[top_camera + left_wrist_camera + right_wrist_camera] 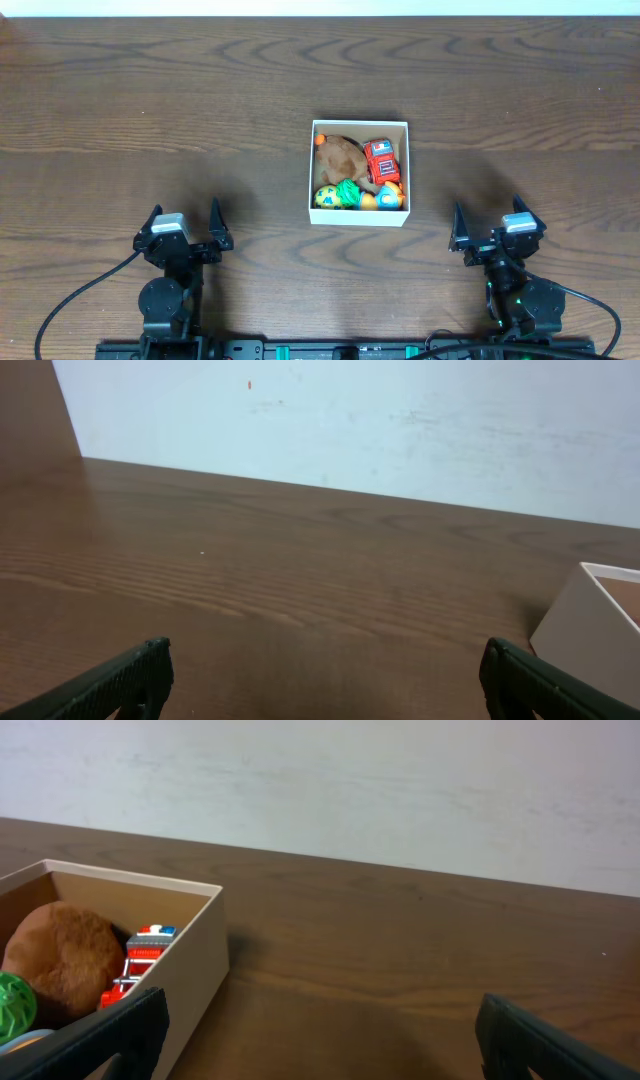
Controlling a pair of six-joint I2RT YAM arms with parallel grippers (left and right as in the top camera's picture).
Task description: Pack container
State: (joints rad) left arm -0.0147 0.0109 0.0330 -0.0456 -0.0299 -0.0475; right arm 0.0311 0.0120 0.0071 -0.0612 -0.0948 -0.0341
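The container (358, 217), a small square white box, sits at the middle of the wooden table. Inside lie a brown plush toy (340, 155), a red toy truck (381, 160), a green toy (347, 190), a yellow-green ball (327, 197) and a blue-orange toy (389, 194). My left gripper (184, 222) is open and empty at the near left, well clear of the box. My right gripper (497, 225) is open and empty at the near right. The right wrist view shows the box wall (195, 975), the plush (62, 960) and the truck (142, 960). The left wrist view shows a box corner (592, 628).
Bare brown wood table (160, 110) surrounds the box on all sides. A pale wall (400, 790) stands beyond the table's far edge. Black cables (70, 300) run from both arm bases at the near edge.
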